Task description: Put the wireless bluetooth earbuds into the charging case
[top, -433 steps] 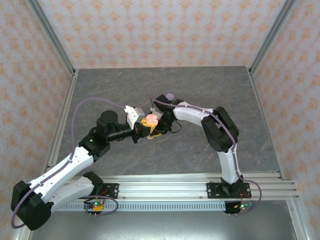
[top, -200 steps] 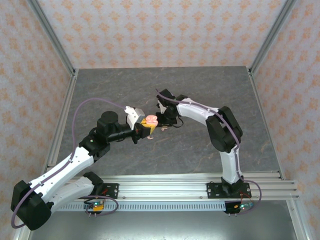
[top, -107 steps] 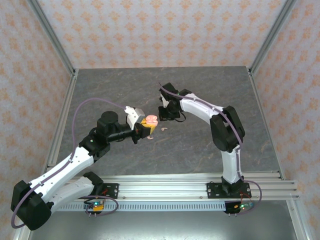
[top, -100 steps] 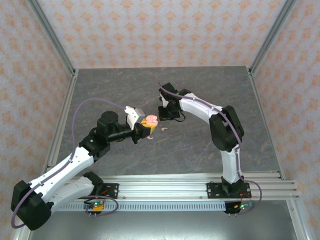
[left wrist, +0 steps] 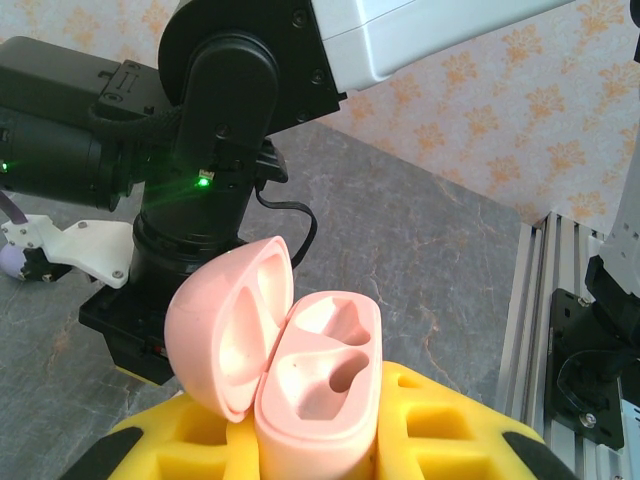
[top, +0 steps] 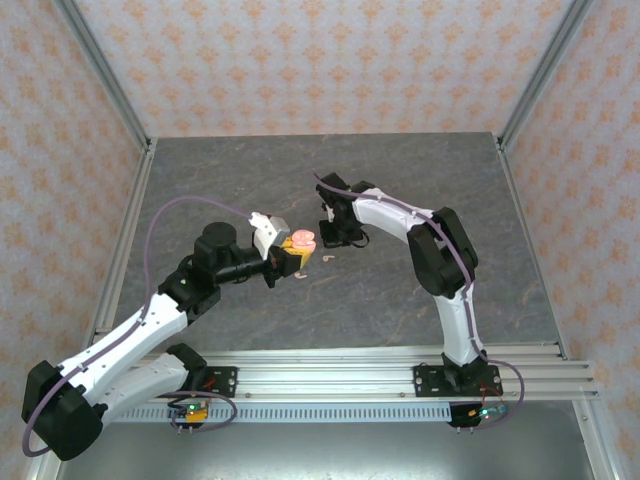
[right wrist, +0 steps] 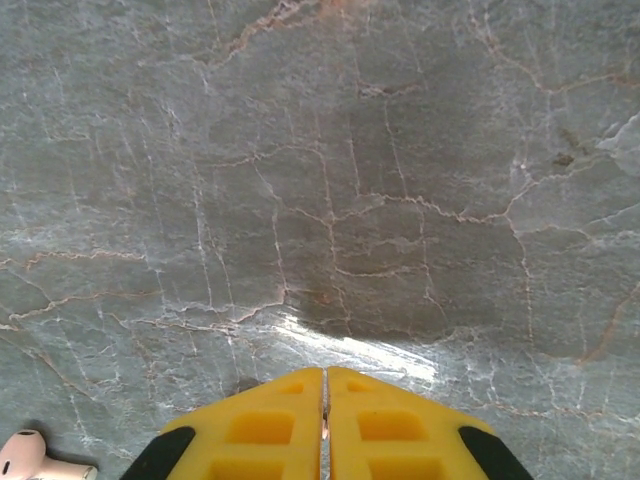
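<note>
The pink charging case [left wrist: 320,390] stands upright with its lid open, and my left gripper [left wrist: 320,440] is shut on its body with yellow fingers [left wrist: 450,420]. Both sockets are empty. From above, the case [top: 302,240] sits at the table's middle with the left gripper [top: 292,257] to the left of it. My right gripper [top: 337,240] points down just to its right; its yellow jaws [right wrist: 324,372] are pressed together over bare stone. One pale pink earbud [top: 328,257] lies between the grippers, seen also as the earbud [right wrist: 25,455] left of the right jaws. Another earbud [top: 300,275] lies nearer the front.
The right arm's black wrist [left wrist: 210,150] looms close behind the case. A lilac object [left wrist: 8,262] peeks in at the left edge of the left wrist view. Grey marble table [top: 400,180] is bounded by aluminium rails and papered walls.
My right gripper has shut and shifted slightly nearer the case. The left gripper and the case have stayed still, and the earbud on the table has not moved.
</note>
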{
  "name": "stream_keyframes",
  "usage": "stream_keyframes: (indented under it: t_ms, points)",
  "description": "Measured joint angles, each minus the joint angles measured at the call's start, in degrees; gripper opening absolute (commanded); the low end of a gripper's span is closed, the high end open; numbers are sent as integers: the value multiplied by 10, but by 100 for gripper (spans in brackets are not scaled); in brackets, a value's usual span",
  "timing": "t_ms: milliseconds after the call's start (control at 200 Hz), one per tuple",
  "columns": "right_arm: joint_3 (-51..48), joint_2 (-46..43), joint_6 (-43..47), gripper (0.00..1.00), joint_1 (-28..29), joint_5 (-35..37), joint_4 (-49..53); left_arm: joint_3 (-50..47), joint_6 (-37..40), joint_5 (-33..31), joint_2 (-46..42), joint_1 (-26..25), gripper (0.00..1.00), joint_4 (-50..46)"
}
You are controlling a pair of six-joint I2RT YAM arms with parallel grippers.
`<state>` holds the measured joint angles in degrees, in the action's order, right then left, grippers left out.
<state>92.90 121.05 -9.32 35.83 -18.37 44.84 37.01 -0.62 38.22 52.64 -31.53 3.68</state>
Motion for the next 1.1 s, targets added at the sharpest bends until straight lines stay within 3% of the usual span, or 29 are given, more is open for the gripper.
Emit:
stream_keyframes:
  t_ms: [826, 1101]
  points:
    - [-15, 5, 34, 13, 14, -39, 27, 0, -2, 0, 11, 0, 11, 0]
    - [-26, -2, 34, 19, 14, -52, 28, 0, -7, 0, 11, 0, 11, 0]
